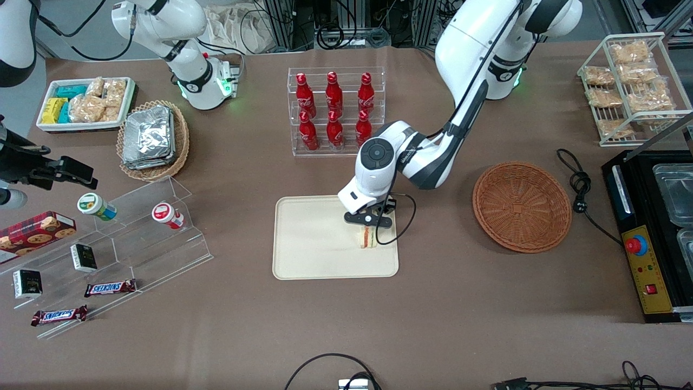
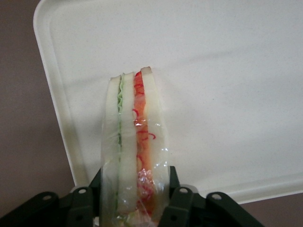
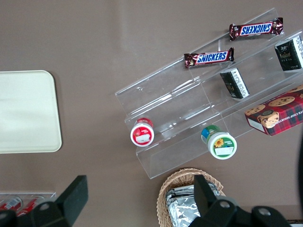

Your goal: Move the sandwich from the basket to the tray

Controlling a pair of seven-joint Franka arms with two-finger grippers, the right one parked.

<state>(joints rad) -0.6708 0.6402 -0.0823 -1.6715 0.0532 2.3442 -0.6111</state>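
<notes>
The fingers (image 2: 176, 201) were clamped on the sandwich (image 2: 135, 142), one black pad against each bread face, so the wedge stood on edge between them. It was a thin stack of white bread in clear, crinkled wrap — a green filling stripe ran along one seam and a red one along the next, with the wrap bunched and glossy down near the pads. Past the fingertips the wedge narrowed to a blunt end pointing out over the tray (image 2: 227, 85).

In the front view the gripper (image 1: 368, 227) sat low over the cream tray (image 1: 303, 238), at the end nearest the working arm, the sandwich (image 1: 368, 238) held just under it and close to the tray's surface; contact could not be made out. The reddish-brown basket (image 1: 522, 207) lay well apart from the fingers, toward the working arm's end of the table — nothing in it.
</notes>
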